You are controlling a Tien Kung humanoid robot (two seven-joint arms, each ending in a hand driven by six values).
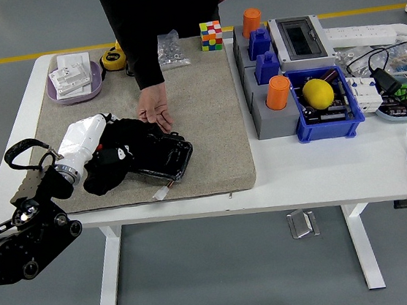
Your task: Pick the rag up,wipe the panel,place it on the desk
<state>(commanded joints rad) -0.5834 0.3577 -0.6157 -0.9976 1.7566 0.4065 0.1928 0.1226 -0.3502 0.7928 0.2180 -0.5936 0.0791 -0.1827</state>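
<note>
the black rag [120, 162] sits bunched under the left robot hand [88, 140], which is white-shelled and pressed down onto the cloth, fingers curled into it and holding it, at about nine o'clock on the grey mat [207, 115]. the rag overlaps the left end of the dark glossy panel [162, 159], whose right end shows bare toward three o'clock of the robot hand. a person's hand [153, 104] hovers just beyond the panel at about twelve o'clock of it, touching or nearly so, hard to say. judging by the folds, the rag is soft, light and limp, so it will drag and bunch rather than slide flat; best gripped by a gathered wad in the middle. the panel looks stiff and smooth, likely to skate on the mat if pushed hard. the right robot hand is out of view. the white desk [315, 165] shows bare toward five o'clock, room for setting the rag down.
</note>
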